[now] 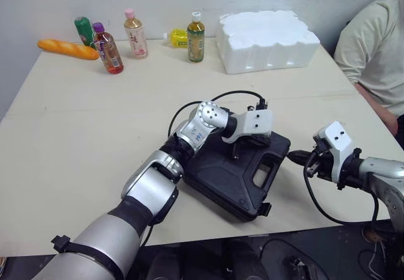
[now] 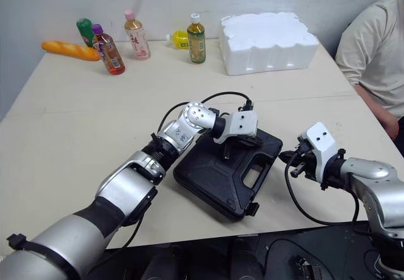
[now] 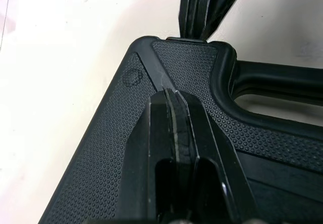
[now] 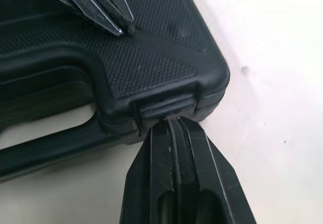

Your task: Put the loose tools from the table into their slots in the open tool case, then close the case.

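Count: 1 black tool case (image 1: pixel 230 173), lid down, lying flat near the front edge of the counter (image 1: pixel 95 135), toward its right half, with the handle side facing the front-right. No loose tools visible on the counter. Along the far edge there are 5 bottles: a green one (image 1: pixel 83 30), a purple-capped one (image 1: pixel 108 52), a pink-capped one (image 1: pixel 135 35) and a green-tea one (image 1: pixel 196 38) stand upright, and a yellow one (image 1: pixel 177 38) lies on its side. Also 1 baguette (image 1: pixel 67 48) at the far-left corner and 1 white foam block (image 1: pixel 268 40) far right. A person (image 1: pixel 375 53) sits at the right edge. Left gripper (image 3: pixel 170 99): fingers pressed together, nothing held, tips resting on the textured lid near the case's far corner. Right gripper (image 4: pixel 171 125): fingers also pressed together, nothing held, tips against the latch (image 4: pixel 166 105) on the case's right-hand edge.
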